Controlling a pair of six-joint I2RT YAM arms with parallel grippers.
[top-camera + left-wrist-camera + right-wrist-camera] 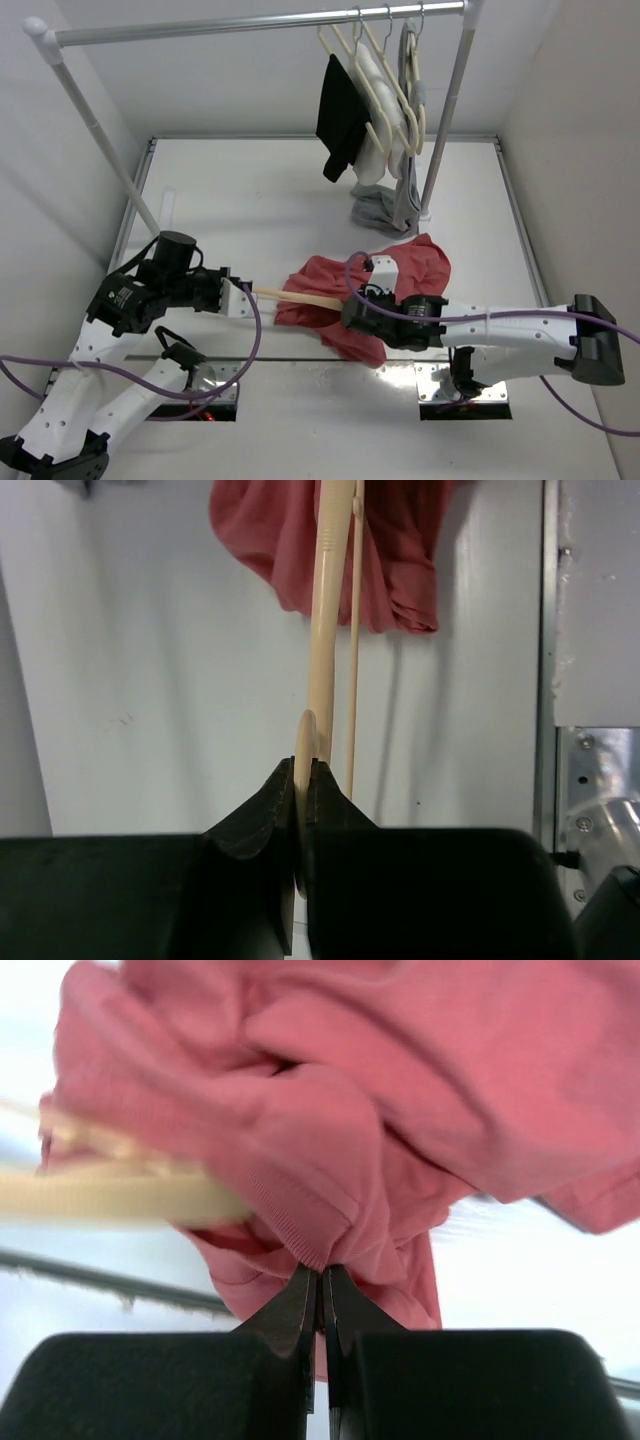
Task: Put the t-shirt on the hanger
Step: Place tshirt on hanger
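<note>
Left tool is clamped narrow on one end of the peach-coloured hanger. The hanger's arm runs straight out from it above the white worktop and into the crumpled salmon-red t-shirt. Right tool is pinched tight on a ribbed-looking edge of that shirt, with cloth bunching above its closed tips. I see the shirt heaped between the two arms, near the middle of the worktop, and the hanger's far end disappears into the cloth on the shirt's left side. At the far side, a black garment, cream hangers and a grey garment hang from the rail.
</note>
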